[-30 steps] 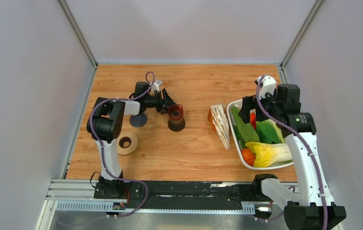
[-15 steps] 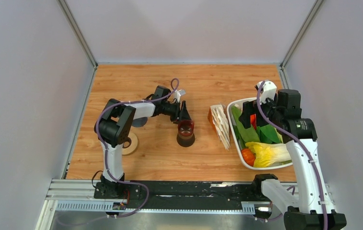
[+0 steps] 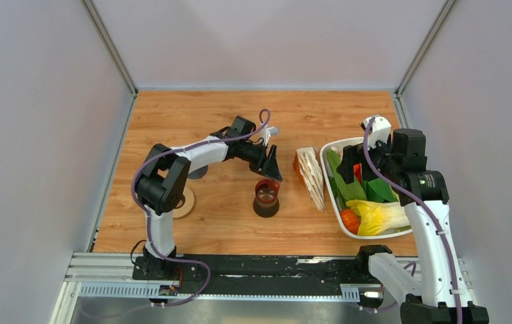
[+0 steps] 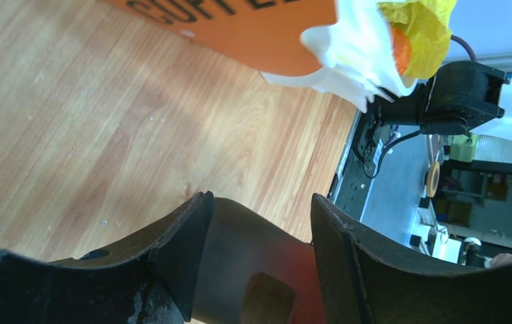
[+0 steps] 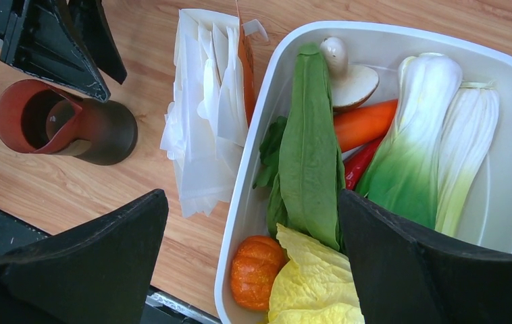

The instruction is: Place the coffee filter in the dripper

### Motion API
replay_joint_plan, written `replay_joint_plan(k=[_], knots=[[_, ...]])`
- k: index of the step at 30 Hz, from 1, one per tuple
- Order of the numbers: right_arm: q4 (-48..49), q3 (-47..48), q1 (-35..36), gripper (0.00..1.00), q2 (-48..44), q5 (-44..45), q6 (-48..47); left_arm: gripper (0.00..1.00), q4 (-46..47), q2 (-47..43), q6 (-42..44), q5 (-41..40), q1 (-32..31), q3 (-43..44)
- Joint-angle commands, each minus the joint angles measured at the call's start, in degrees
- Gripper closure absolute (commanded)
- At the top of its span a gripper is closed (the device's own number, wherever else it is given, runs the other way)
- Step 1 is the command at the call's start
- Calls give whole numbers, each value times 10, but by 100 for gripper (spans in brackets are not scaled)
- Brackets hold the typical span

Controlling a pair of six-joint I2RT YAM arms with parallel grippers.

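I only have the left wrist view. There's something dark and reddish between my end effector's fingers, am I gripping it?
Observer: No. In the right wrist view the left end effector is open, and the dark brown vessel stands on the table, looking free of its fingers.
Operator: And the orange thing with lettering?
Observer: That's a pack of white filters, standing between the vessel and a white tub of vegetables.
Operator: Where's the other arm?
Observer: The right end effector is open, above that tub.
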Motion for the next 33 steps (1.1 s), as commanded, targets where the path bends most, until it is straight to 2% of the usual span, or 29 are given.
replay_joint_plan(k=[1,5,11,16,19,21,23,25,27,29,33], knots=[[4,8,2,0,-5,-15,-3,34,-82,-55,91,-11,-11,56],[5,21,2,0,-2,-34,-11,29,-142,-111,147,-50,-2,89],[22,41,2,0,17,-88,-31,22,-206,-232,185,-59,81,104],[56,55,3,0,32,-138,-48,20,-354,-318,293,-85,222,111],[63,59,2,0,54,-158,-54,20,-498,-357,413,-116,304,98],[62,61,3,0,75,-162,-49,20,-560,-372,468,-136,407,71],[63,62,3,0,92,-161,-47,20,-598,-386,513,-157,476,33],[71,60,3,0,99,-159,-45,20,-594,-399,532,-197,525,-13],[77,57,3,0,102,-153,-41,20,-560,-414,535,-250,549,-67],[78,55,4,0,108,-140,-39,20,-520,-425,542,-307,553,-119],[76,46,6,0,108,-133,-39,20,-459,-423,551,-324,554,-183]])
